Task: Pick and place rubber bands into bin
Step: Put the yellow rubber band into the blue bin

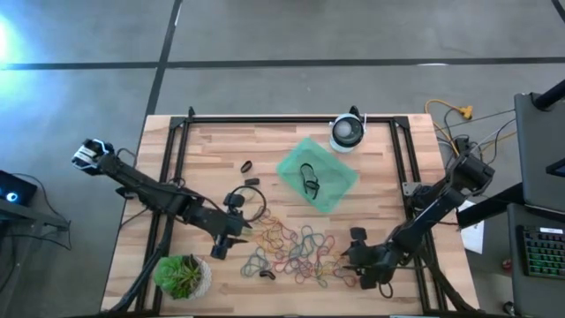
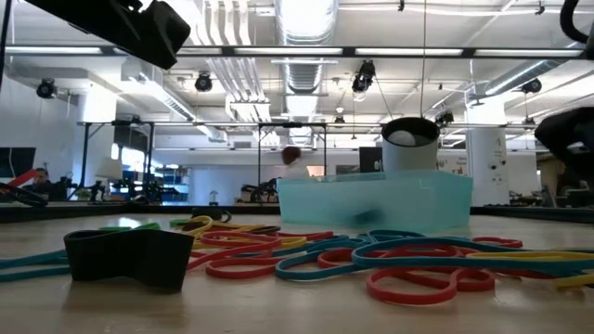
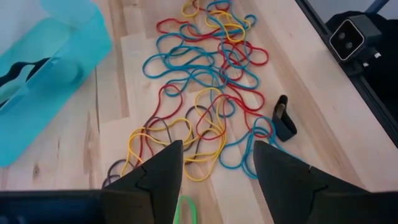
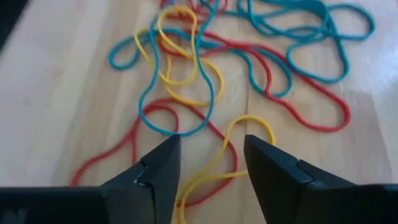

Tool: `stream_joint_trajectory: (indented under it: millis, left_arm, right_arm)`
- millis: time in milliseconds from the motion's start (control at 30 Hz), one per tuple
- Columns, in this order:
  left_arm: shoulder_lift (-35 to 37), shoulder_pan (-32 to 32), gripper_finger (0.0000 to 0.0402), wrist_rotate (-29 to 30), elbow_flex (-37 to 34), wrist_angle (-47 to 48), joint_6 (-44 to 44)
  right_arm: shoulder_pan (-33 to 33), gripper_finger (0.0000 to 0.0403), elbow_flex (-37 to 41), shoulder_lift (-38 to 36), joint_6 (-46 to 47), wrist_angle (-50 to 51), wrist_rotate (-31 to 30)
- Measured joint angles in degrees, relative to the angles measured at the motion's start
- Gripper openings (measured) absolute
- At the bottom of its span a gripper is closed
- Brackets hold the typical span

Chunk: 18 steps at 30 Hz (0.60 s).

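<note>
The rubber bands [image 1: 296, 252] lie in a tangled pile of red, blue and yellow loops on the wooden table's near middle. The mint-green bin [image 1: 318, 174] sits beyond them, with black bands inside it. My left gripper [image 1: 237, 238] is open at the pile's left end, and its wrist view looks over the bands [image 3: 205, 118] past the gripper [image 3: 217, 165]. My right gripper [image 1: 351, 256] is open at the pile's right end. In its wrist view the gripper [image 4: 211, 158] stands on either side of a yellow loop [image 4: 245, 134] and a red one. In the low view the bands [image 2: 371, 260] lie in front of the bin [image 2: 376, 199].
A round white-and-black device [image 1: 347, 132] stands at the far edge beside the bin. A potted plant [image 1: 183, 276] sits at the near left corner. Loose black bands [image 1: 250, 181] lie left of the bin, and a wide black band [image 3: 284, 118] stands on edge by the pile. A black frame borders the table.
</note>
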State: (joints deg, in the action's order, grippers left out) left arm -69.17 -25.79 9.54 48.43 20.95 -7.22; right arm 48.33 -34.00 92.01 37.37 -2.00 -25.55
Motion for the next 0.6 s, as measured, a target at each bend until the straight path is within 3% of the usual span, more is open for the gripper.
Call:
stream_joint_trajectory:
  millis: [300,600]
  left_arm:
    - [0.00,-0.01,0.0180,0.00,-0.01,-0.48,-0.02]
    - [0.00,-0.01,0.0180,0.00,-0.05,-0.63,-0.02]
  right_arm:
    - [0.03,0.0147,-0.11,1.93,0.17,-0.20,0.25]
    - [0.03,0.0047,-0.09,1.87,-1.56,0.26,0.54]
